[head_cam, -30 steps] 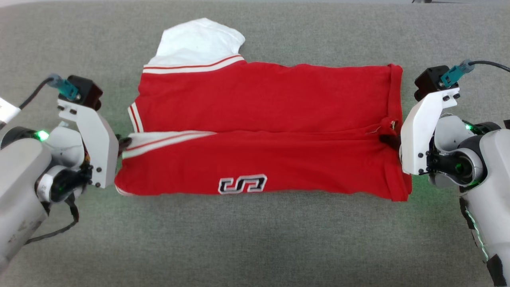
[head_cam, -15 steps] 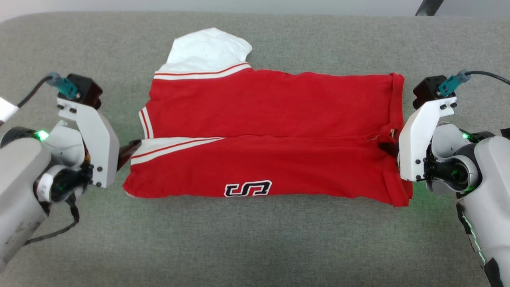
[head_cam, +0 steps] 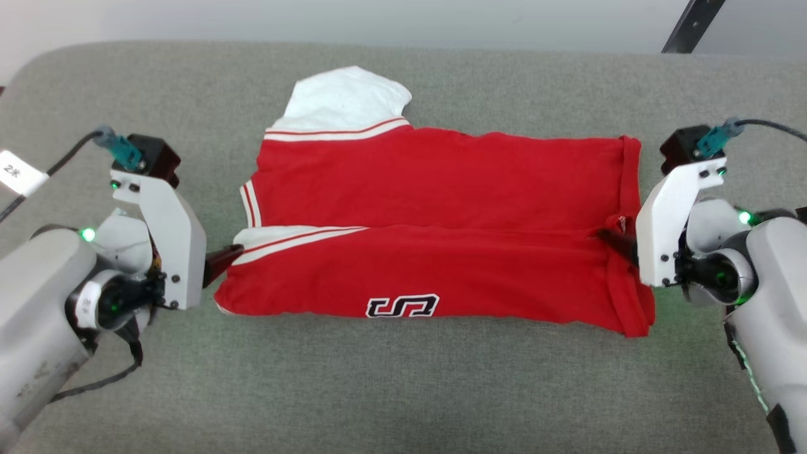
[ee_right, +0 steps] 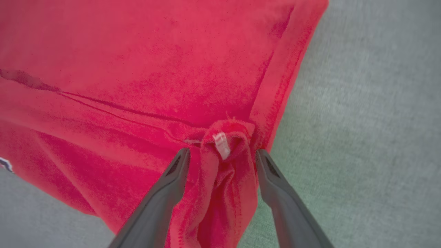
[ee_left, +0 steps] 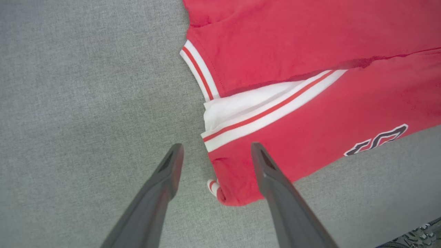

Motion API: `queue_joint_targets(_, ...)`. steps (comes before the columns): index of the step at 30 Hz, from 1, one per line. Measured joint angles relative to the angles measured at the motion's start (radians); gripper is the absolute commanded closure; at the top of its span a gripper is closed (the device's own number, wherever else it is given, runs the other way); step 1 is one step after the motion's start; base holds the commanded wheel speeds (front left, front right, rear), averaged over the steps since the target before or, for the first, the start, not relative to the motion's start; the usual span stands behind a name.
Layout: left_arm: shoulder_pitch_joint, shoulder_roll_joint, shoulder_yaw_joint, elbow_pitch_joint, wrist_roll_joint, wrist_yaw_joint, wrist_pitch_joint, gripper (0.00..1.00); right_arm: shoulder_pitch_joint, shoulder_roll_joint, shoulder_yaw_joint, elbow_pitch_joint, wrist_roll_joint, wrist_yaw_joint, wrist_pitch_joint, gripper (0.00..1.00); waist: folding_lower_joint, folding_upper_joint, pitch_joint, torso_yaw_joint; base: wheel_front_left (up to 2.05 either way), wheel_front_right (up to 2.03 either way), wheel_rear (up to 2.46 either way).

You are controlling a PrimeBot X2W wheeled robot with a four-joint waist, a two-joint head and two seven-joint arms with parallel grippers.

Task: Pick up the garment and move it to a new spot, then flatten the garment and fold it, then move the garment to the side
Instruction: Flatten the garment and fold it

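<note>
Soft red jersey shirt with white sleeves [head_cam: 441, 189] lies folded once lengthwise on a grey cloth-covered tabletop [head_cam: 403, 391]. The left claw [ee_left: 217, 150] gapes beside its sleeve end, and the right claw [ee_right: 222, 153] gapes around its bunched hem. Probably further folds and the move aside remain.

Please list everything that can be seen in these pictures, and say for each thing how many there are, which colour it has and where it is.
garment: 1, red with white sleeves and red-and-white trim, folded over itself, flat in the middle of the surface
numeral patch: 1, black and white, at the garment's near edge
padded surface: 1, grey fabric, under the garment
bar: 1, dark, slanting, beyond the surface at the far right
label: 1, white, on the cable by the left arm
left gripper: 1, dark fingers open, at the garment's sleeve end
right gripper: 1, dark fingers apart, bunched hem between them
</note>
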State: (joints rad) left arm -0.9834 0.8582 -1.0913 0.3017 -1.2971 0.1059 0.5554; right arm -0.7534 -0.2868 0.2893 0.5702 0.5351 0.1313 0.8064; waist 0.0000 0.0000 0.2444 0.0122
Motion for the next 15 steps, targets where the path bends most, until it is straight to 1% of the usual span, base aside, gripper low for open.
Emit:
queue_joint_targets(3, 0.013, 0.003, 0.003, -0.016, -0.005, -0.001, -0.021, 0.00, 0.001, -0.021, 0.006, -0.048, 0.004, 0.000, -0.072, 0.00, 0.0000, 0.0000, -0.021, 0.001, 0.00, 0.00, 0.00)
queue_joint_targets(7, 0.051, 0.005, 0.013, -0.038, -0.005, -0.008, -0.081, 0.00, 0.033, -0.061, 0.002, -0.132, 0.008, 0.000, -0.214, 0.00, 0.0000, 0.0000, -0.053, 0.001, 0.00, 0.00, 0.00)
queue_joint_targets(11, 0.095, 0.007, 0.021, -0.059, 0.004, -0.007, -0.163, 0.00, 0.111, -0.093, -0.006, -0.230, -0.007, 0.000, -0.372, 0.00, 0.0000, 0.0000, -0.087, -0.001, 0.00, 0.00, 0.00)
queue_joint_targets(15, 0.149, 0.011, 0.024, -0.079, 0.007, -0.003, -0.238, 0.00, 0.215, -0.115, -0.042, -0.324, -0.069, 0.000, -0.538, 0.00, 0.0000, 0.0000, -0.120, -0.005, 0.00, 0.00, 0.00)
